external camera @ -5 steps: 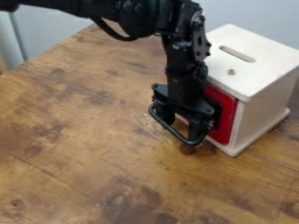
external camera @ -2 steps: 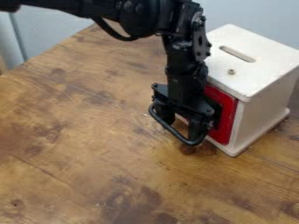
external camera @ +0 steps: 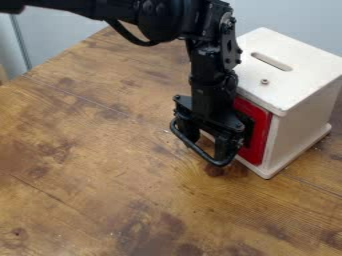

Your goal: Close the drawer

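Observation:
The drawer (external camera: 257, 132) shows as a red face in the left front side of the cream slotted-top box (external camera: 287, 85), sticking out only slightly. Its black loop handle (external camera: 205, 152) juts toward the table's middle, low over the wood. My gripper (external camera: 209, 132) hangs from the black arm straight above the handle, pressed close to the drawer's front. Its fingers (external camera: 181, 122) stand apart on either side of the loop and look open. The black front plate is mostly hidden behind the gripper.
The wooden table (external camera: 94, 170) stretches to the left and front. The cream box stands near the table's right edge. A pale wall and a grey upright (external camera: 11, 45) lie beyond the far left edge.

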### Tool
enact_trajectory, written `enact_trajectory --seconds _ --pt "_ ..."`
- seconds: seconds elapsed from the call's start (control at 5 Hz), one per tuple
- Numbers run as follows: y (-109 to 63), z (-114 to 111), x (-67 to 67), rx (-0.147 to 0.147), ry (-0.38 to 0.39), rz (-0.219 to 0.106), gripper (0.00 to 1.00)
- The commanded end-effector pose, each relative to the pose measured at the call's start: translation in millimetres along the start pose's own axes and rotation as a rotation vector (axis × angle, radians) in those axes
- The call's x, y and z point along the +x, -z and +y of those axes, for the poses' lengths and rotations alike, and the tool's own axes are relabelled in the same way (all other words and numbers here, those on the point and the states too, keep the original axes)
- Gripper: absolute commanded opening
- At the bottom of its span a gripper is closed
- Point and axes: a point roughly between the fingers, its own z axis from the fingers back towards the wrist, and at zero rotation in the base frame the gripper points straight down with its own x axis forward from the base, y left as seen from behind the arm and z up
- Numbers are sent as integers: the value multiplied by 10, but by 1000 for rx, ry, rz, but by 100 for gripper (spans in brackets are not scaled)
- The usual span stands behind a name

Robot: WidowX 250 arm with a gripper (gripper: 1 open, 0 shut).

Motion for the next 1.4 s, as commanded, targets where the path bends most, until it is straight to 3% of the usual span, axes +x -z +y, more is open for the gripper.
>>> enact_trajectory --seconds 0.0,0.8,1.0,1.2 --pt "-240 432 158 42 -158 -96 100" --pt "-806 528 199 56 -196 -208 100" --pt "-1025 569 262 54 -208 -190 100" --pt "-1352 622 249 29 -227 -104 100"
